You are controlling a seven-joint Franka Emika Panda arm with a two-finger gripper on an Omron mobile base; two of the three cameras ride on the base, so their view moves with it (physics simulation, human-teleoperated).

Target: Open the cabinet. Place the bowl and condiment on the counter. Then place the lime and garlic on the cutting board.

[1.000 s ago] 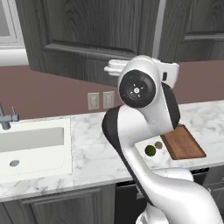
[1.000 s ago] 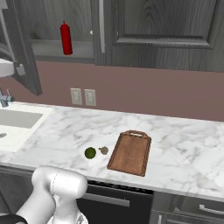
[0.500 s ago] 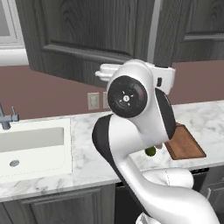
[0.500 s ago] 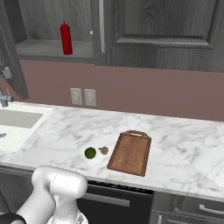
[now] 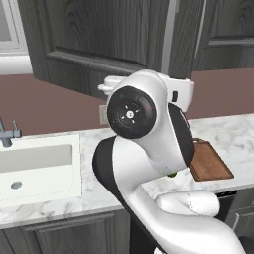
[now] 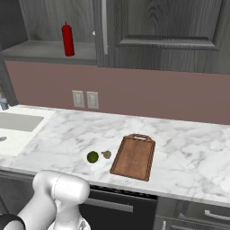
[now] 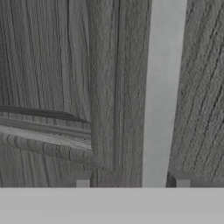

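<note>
A glossy white arm (image 5: pixel 163 163) of rounded segments, with black joints and a round black end cap.

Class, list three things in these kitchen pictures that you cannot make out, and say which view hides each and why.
1. The lime: left base view, mostly behind the arm.
2. The cutting board: left base view, its left edge partly hidden by the arm.
3. The cabinet interior: right base view, cut off by the top edge above the red bottle; no bowl is visible.
</note>
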